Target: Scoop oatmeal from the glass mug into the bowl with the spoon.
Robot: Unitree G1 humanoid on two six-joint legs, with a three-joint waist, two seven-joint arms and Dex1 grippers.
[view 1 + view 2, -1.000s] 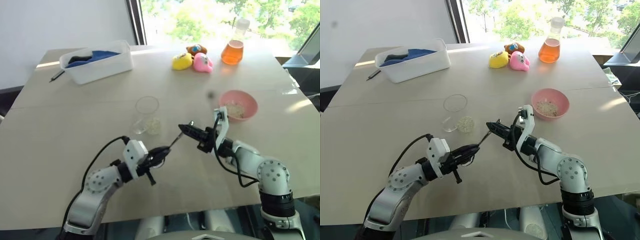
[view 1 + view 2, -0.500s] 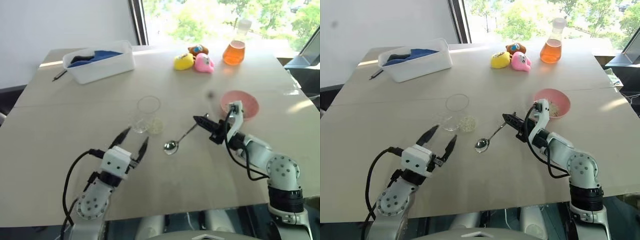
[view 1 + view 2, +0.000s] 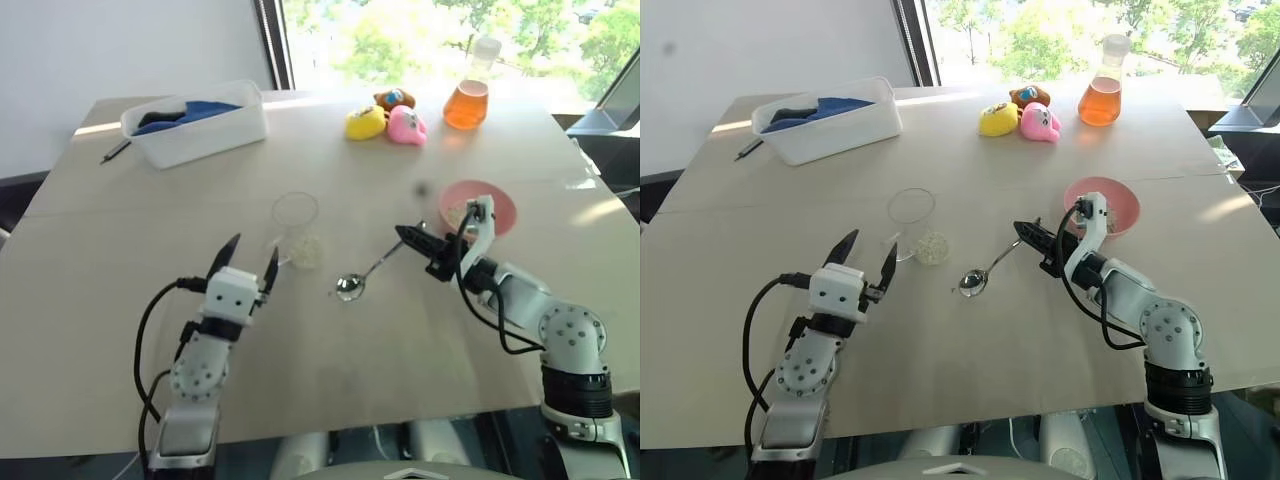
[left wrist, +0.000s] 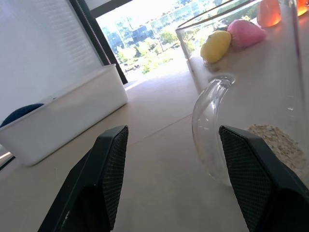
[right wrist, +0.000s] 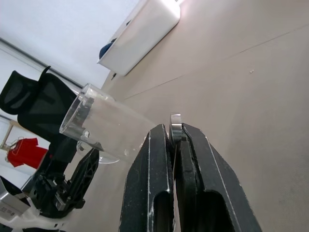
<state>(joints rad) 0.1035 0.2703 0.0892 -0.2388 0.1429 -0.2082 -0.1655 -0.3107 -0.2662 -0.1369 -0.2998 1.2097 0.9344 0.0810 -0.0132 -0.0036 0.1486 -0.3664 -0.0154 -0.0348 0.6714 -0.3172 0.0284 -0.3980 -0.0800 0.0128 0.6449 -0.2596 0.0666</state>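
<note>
The glass mug (image 3: 295,228) stands upright mid-table with oatmeal (image 3: 306,252) in its bottom. My left gripper (image 3: 254,248) is open just left of the mug, close to it but apart. In the left wrist view its fingers (image 4: 104,169) frame the mug's handle (image 4: 212,130). My right gripper (image 3: 407,239) is shut on the handle end of the spoon (image 3: 362,277). The spoon slants down to the left, its oval end low over the table right of the mug. The pink bowl (image 3: 495,200) sits behind my right wrist, which hides part of it.
A white tub (image 3: 195,125) with blue cloth sits at the back left, a pen (image 3: 113,151) beside it. Yellow, pink and brown toys (image 3: 388,120) and a flask of orange liquid (image 3: 466,100) stand at the back right. Bare tabletop lies in front of both grippers.
My left gripper let go of the spoon's oval end, opened and swung left to face the mug. My right gripper kept the handle and shifted right toward the bowl.
</note>
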